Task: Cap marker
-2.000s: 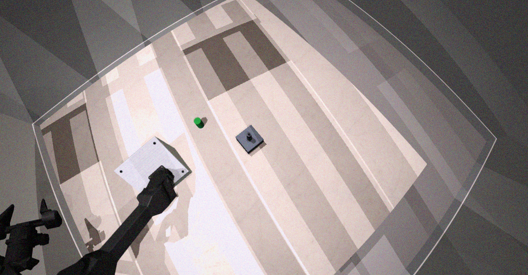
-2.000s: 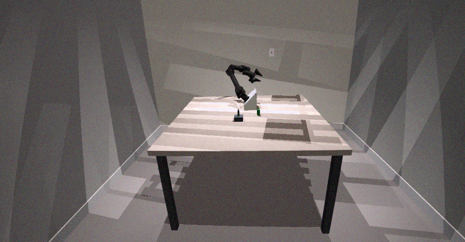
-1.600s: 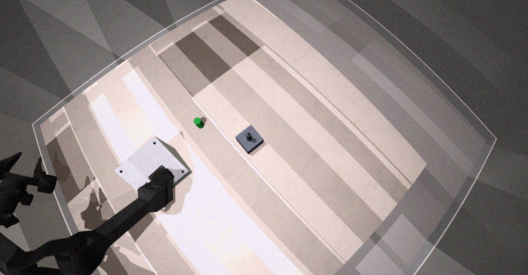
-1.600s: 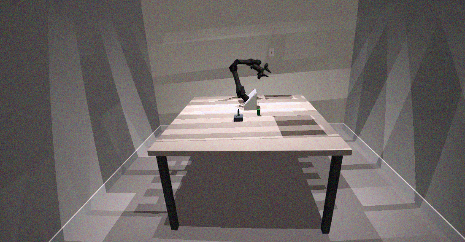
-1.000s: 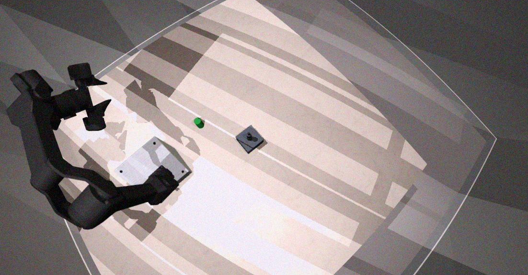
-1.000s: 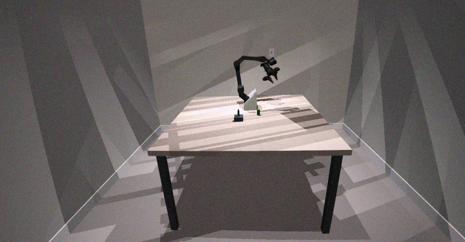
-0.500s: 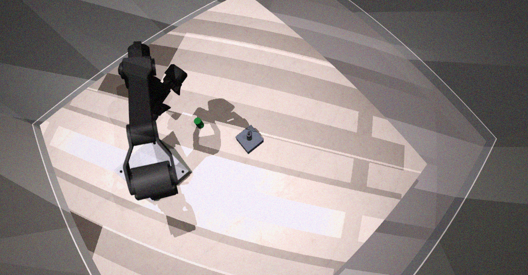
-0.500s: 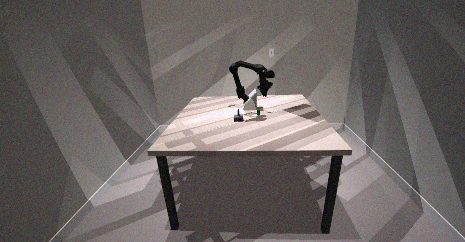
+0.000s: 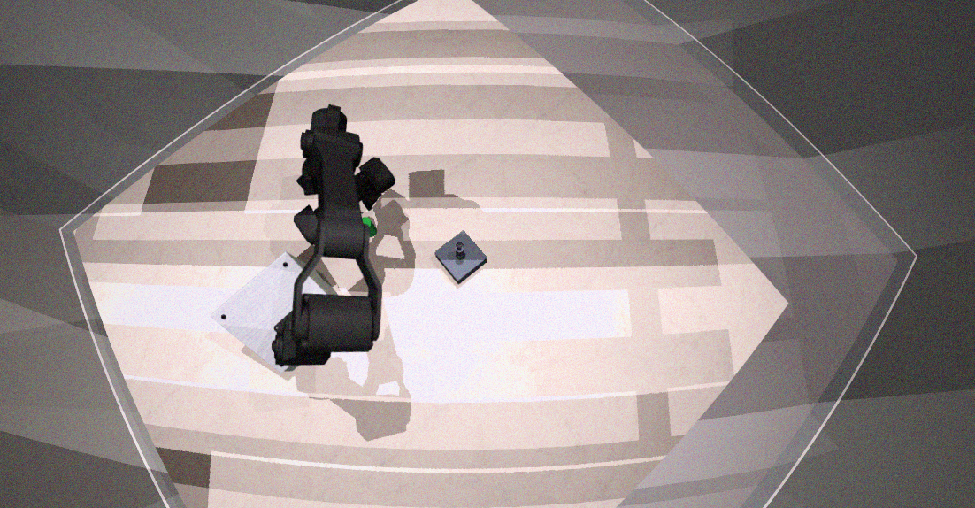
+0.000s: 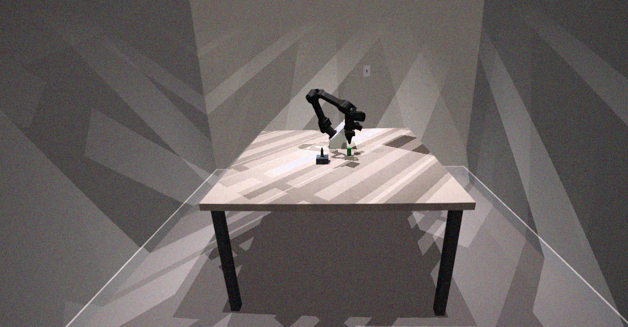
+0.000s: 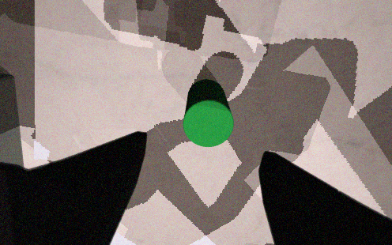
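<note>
The green cap (image 9: 368, 225) (image 10: 349, 152) (image 11: 208, 123) stands upright on the table, partly covered by the arm in the top view. My gripper (image 10: 350, 142) (image 11: 204, 152) points down just above the cap. Its fingers are part-way open with nothing between them; in the wrist view the cap shows beyond and between the two tips, touching neither. In the top view the arm hides the fingertips. The dark marker (image 9: 459, 250) (image 10: 321, 151) stands upright, bare-tipped, in the dark blue-grey holder block (image 9: 461, 271) (image 10: 322, 159), to the right of the cap in the top view.
A pale sloped block (image 9: 253, 311) (image 10: 338, 142) stands at the arm's base, left of the holder block in the top view. The table (image 10: 337, 207) has its front edge well in front of the holder block in the exterior view. Arm shadows fall around the cap.
</note>
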Controlling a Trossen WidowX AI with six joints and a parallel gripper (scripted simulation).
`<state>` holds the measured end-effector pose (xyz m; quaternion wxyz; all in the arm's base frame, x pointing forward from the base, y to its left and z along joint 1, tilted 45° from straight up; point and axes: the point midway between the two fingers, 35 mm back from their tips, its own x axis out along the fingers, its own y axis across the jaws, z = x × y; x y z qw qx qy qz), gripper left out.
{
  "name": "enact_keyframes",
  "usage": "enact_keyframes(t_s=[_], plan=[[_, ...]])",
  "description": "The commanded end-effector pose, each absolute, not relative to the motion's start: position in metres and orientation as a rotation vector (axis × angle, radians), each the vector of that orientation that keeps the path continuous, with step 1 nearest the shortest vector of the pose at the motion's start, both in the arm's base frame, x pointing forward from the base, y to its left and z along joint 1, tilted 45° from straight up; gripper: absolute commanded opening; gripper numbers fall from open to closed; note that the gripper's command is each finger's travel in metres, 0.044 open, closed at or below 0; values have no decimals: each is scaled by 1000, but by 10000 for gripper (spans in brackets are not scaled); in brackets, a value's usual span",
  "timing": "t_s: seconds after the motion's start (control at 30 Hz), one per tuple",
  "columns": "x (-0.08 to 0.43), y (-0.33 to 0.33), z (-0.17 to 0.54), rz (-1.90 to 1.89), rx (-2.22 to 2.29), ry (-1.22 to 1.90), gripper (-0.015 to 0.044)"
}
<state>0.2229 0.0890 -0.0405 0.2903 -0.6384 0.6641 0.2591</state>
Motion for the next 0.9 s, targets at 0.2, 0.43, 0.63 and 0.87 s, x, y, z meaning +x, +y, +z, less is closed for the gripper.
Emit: enact_keyframes(t_s=[0.2, 0.43, 0.63, 0.87], plan=[[224, 73, -55, 687, -1709, 1767, 240], [225, 65, -63, 688, -1709, 1766, 240], [226, 58, -70, 687, -1709, 1766, 240], [226, 50, -78, 687, -1710, 1767, 240]])
